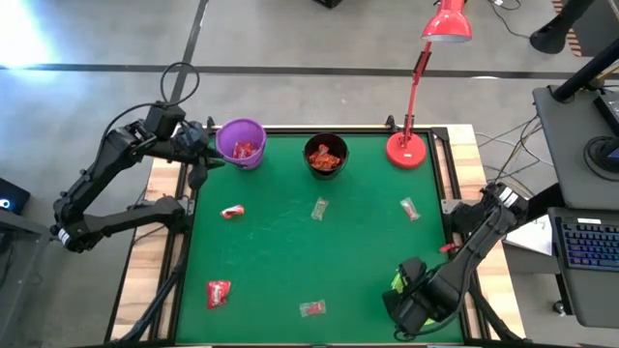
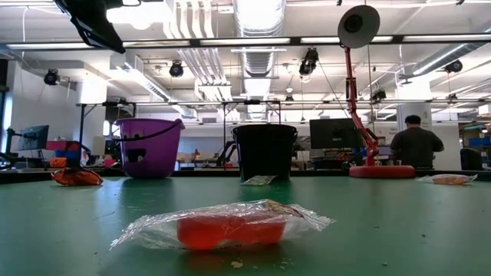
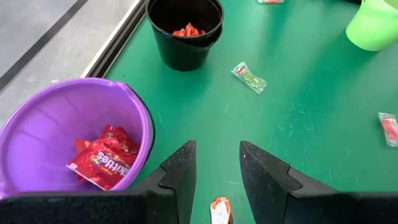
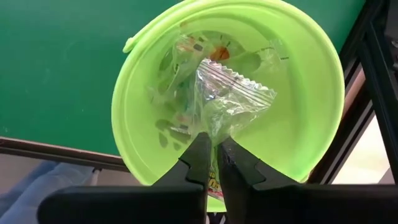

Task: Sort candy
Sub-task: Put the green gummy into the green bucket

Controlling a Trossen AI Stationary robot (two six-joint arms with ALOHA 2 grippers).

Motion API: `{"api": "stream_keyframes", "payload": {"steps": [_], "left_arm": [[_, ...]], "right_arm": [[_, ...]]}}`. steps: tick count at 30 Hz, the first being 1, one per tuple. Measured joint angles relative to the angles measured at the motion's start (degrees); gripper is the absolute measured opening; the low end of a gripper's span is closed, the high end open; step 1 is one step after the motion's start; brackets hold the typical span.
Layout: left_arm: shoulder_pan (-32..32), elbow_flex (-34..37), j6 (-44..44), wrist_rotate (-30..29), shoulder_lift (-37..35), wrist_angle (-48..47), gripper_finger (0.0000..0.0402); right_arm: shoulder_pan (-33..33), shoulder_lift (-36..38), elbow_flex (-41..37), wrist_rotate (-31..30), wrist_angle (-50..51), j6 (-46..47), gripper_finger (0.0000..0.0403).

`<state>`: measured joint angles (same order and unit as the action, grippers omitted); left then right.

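Note:
Several small wrapped candies lie on the green table: red ones (image 1: 232,211) (image 1: 219,292), a clear greenish one (image 1: 319,208) and others (image 1: 410,208) (image 1: 311,308). At the far edge stand a purple cup (image 1: 241,142) with red packets inside and a black cup (image 1: 326,155) holding orange-red sweets. My left gripper (image 3: 217,155) hovers open beside the purple cup, holding nothing. At the near right my right gripper (image 4: 212,146) is shut on a clear cellophane candy (image 4: 233,99) over the green cup (image 4: 311,93), which holds more clear wrappers. My right gripper pinches the clear candy by an end of its cellophane wrapper (image 4: 210,129) between its two fingers. The fingers come from above, pointing down. The candy hangs beyond the fingertips over the green cup's mouth; whether it touches the wrappers inside I cannot tell.
A red desk lamp (image 1: 407,150) stands on the table's far right corner. One red candy in clear wrap (image 2: 222,226) lies close to the near edge. The right arm covers most of the green cup (image 1: 398,282) in the high view. A person stands in the room behind.

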<state>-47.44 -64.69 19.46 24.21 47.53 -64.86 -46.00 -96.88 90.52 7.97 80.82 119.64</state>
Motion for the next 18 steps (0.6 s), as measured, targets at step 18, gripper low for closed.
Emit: {"api": "stream_keyframes", "payload": {"steps": [18], "left_arm": [[0.00, 0.00, -3.59, 2.40, 1.97, -0.31, 0.0105]], "right_arm": [[1.26, 1.05, -0.07, -7.12, 8.31, -1.03, 0.0152]]}}
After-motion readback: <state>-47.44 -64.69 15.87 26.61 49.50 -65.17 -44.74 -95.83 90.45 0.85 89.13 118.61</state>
